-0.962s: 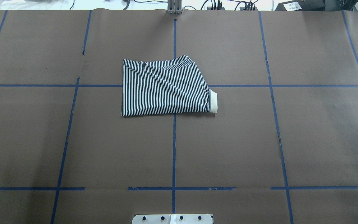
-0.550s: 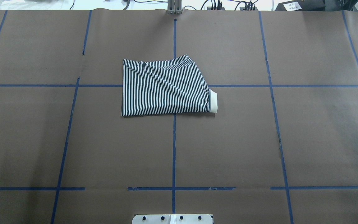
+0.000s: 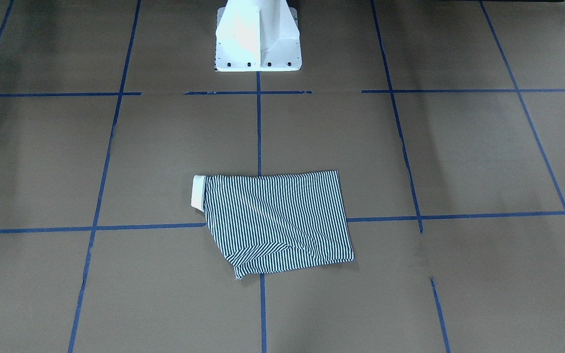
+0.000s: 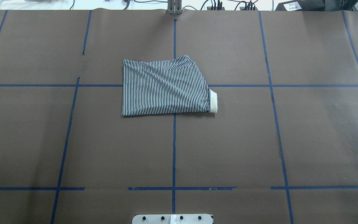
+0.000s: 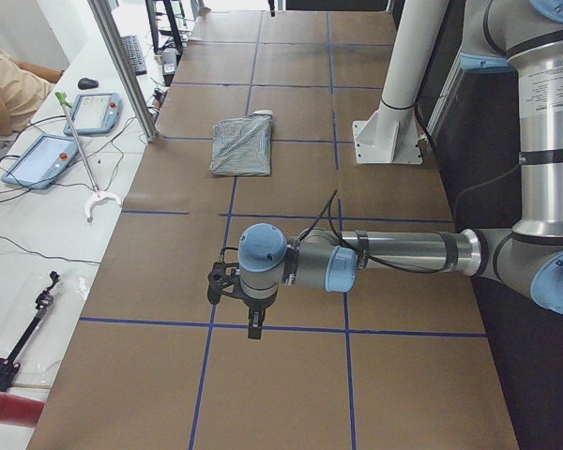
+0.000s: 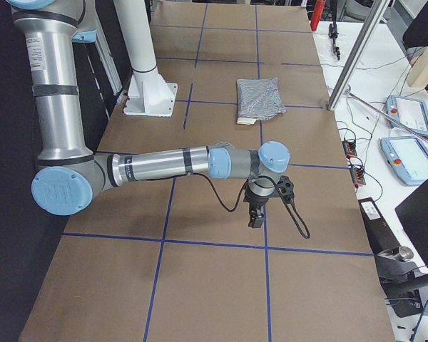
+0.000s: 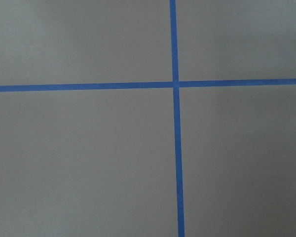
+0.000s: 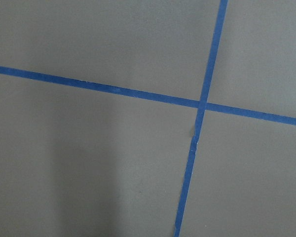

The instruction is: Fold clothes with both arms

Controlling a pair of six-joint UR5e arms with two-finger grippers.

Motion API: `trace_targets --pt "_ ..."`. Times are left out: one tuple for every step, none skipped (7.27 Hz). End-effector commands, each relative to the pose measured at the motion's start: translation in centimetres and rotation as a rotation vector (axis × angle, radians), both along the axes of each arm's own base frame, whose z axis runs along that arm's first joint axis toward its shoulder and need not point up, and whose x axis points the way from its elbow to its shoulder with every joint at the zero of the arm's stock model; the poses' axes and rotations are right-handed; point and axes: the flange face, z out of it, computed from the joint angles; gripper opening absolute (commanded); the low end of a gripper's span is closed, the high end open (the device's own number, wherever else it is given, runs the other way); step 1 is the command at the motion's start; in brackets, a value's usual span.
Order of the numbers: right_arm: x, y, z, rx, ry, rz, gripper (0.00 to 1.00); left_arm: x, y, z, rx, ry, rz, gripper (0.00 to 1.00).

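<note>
We find the navy-and-white striped polo shirt folded into a compact packet just above the middle of the overhead view. It straddles the central line of blue tape on the brown paper-covered table. Its long axis runs across the frame, and the cream-white collar pokes out at the right end, toward the robot's right.

Neither gripper shows in the overhead or front views. In the left side view the black two-finger left gripper hangs over bare paper in the lower middle of the frame, with the shirt well apart above it. In the right side view the right gripper is likewise well clear.

We cannot tell how wide either pair of jaws stands, and we see nothing held. Both wrist cameras show only paper and tape. We judge neither side clearly nearer, and the folding looks finished or nearly so.
</note>
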Motion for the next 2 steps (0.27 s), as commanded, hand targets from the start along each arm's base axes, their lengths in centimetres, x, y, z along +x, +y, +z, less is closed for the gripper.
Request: trace_targets --pt "0.0 0.17 0.05 -0.003 -0.002 0.001 1.0 -0.05 0.29 1.54 -0.036 -0.007 0.002 1.0" --pt "-0.01 0.1 -0.02 0.0 -0.003 0.0 1.0 -0.05 0.25 0.91 -0.032 -0.007 0.002 1.0"
